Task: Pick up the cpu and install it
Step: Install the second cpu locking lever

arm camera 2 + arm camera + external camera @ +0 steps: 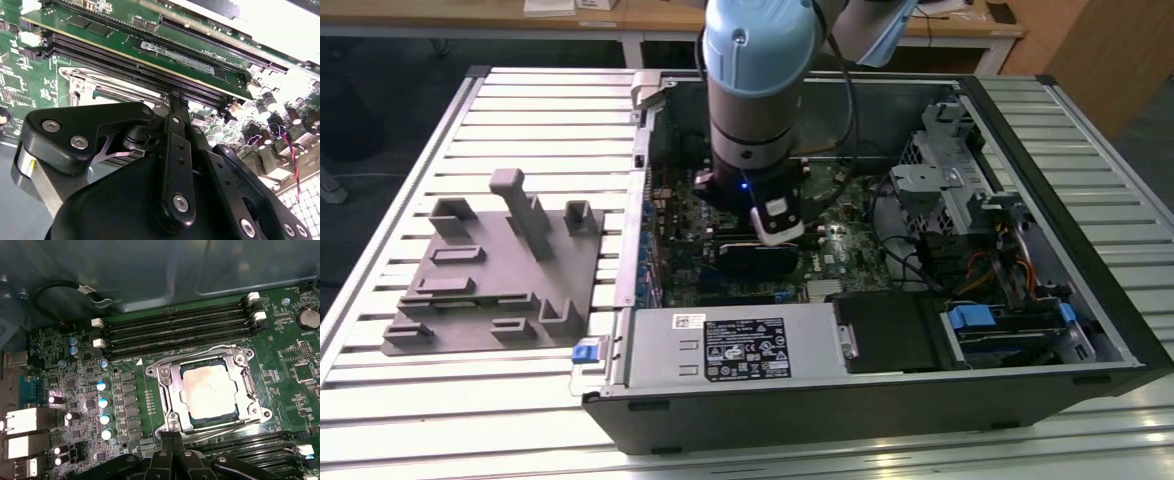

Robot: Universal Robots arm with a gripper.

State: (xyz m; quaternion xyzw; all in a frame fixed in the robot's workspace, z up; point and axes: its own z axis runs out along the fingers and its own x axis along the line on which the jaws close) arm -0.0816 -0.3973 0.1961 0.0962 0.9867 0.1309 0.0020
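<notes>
Exterior view: the arm [754, 90] stands near-vertical over the open computer case [1014, 330], wrist down inside it, and its bulk hides the socket area of the motherboard [680, 240]. The grey fixture [494, 265] sits on the slatted table [400, 400] at the exterior view's left, just beside the case.

First wrist view: the cpu [209, 389] lies flat in the metal socket frame [170, 390], silvery top up, between rows of memory slots [175, 327]. Gripper [172, 440] is cut off by the frame edge; its fingers [176, 445] are pressed together, clenched on nothing, tips just beside the socket frame's edge, not touching the cpu.

Second wrist view: gripper body blocks most of the socket.
</notes>
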